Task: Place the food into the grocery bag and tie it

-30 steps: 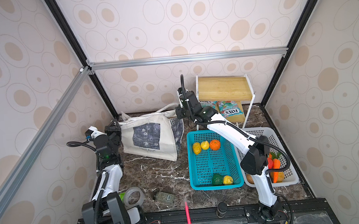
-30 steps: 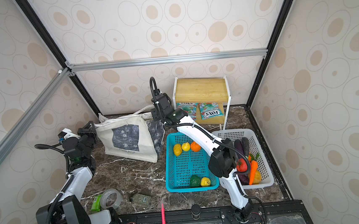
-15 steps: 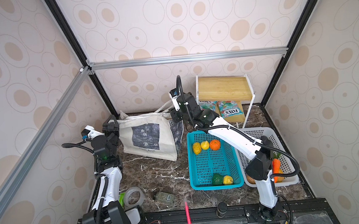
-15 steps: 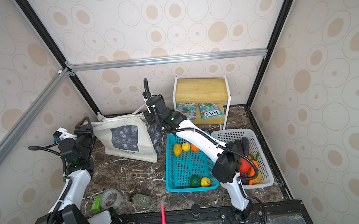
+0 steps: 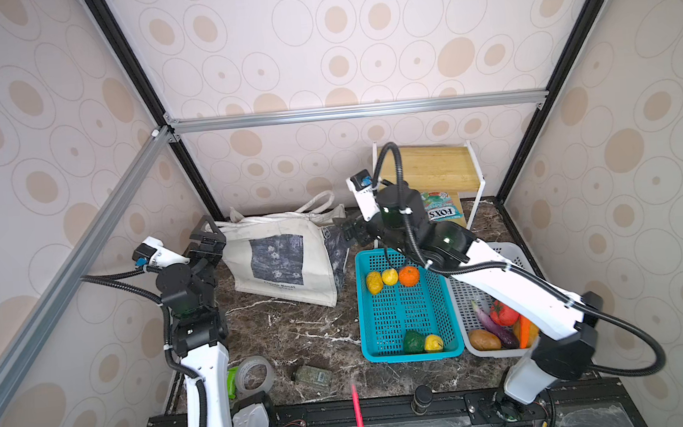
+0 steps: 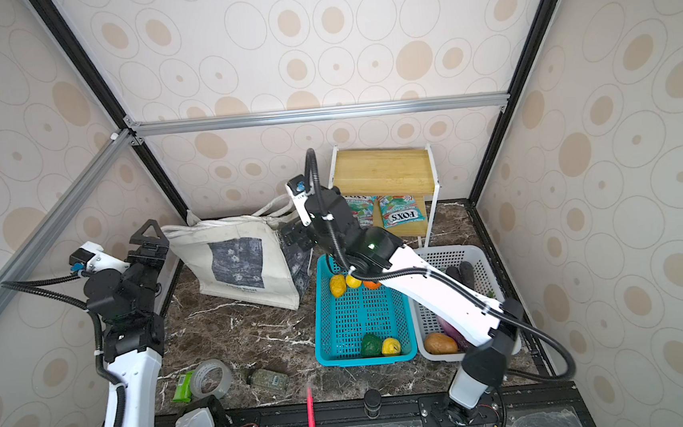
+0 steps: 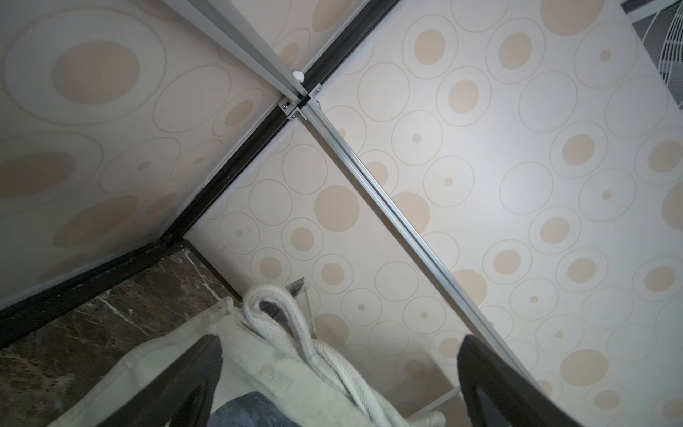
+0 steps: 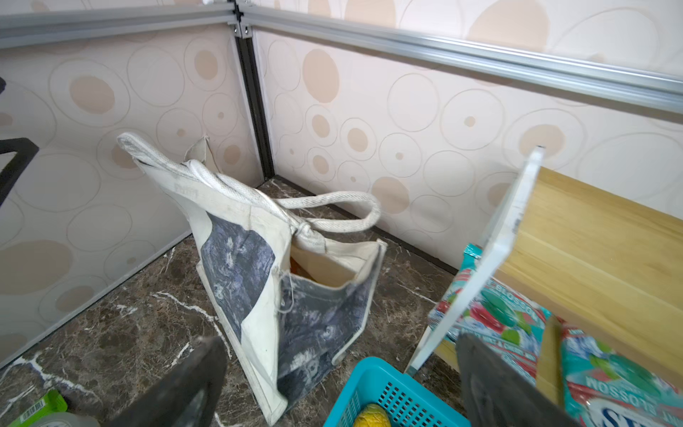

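The grocery bag (image 5: 280, 257) (image 6: 235, 260) stands at the back left, off-white with dark print panels. Its pale handles (image 8: 258, 196) lie twisted together and bunch in what looks like a knot at the mouth. My left gripper (image 5: 208, 241) (image 7: 340, 344) is open at the bag's left top corner, holding nothing. My right gripper (image 5: 347, 233) (image 8: 340, 342) is open beside the bag's right side, also empty. Food lies in the teal basket (image 5: 409, 353): yellow fruits (image 5: 381, 280), an orange (image 5: 409, 276), a green piece (image 5: 413, 341). Snack packets (image 5: 441, 208) lie under the shelf.
A wooden shelf (image 5: 428, 168) stands at the back right. A white basket (image 5: 463, 296) with vegetables sits right of the teal one. A tape roll (image 5: 254, 373), a green packet (image 5: 232, 381), a small bottle (image 5: 313, 377) and a red pen (image 5: 357, 413) lie at the front.
Both grippers have gone from shut to open and let go of the bag's handles. The right gripper has moved up beside the bag's right side.
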Tool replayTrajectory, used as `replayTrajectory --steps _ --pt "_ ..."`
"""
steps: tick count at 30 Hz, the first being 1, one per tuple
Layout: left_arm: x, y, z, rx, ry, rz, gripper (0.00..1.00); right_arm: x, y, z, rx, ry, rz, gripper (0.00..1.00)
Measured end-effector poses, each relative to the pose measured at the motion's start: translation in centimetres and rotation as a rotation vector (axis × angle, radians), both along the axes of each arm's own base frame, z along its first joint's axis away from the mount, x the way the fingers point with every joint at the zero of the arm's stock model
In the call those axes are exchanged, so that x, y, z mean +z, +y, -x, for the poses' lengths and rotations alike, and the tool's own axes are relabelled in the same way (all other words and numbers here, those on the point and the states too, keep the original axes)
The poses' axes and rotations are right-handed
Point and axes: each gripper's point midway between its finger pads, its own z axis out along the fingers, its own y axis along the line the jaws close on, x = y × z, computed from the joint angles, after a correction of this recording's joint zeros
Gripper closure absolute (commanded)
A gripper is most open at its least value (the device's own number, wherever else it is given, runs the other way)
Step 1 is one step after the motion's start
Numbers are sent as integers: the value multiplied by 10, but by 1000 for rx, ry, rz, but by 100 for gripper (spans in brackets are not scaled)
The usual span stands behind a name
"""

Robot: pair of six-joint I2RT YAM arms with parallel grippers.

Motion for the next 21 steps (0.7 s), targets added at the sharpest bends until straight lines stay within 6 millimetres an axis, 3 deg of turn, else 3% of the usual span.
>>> replayTrajectory --steps 2,5,9,13,16,19,21 --pt "-2 -4 8 1 3 -54 1 -13 -31 12 -52 1 14 1" --pt "-32 -9 13 -9 48 -85 1 -44 -78 23 -141 18 46 1" --pt "-98 -27 2 -36 188 -109 1 -103 -166 16 -365 114 48 1" --pt "-171 -76 -12 -123 355 -200 1 -166 -254 21 -634 182 30 1" --pt "-207 -88 -15 -111 440 -298 1 -211 -291 25 -767 204 75 1" --pt "-225 -74 -15 -17 485 -393 1 -244 -318 23 -873 242 141 3" --pt "-230 -67 -16 25 493 -446 1 -256 -334 20 -926 240 156 4"
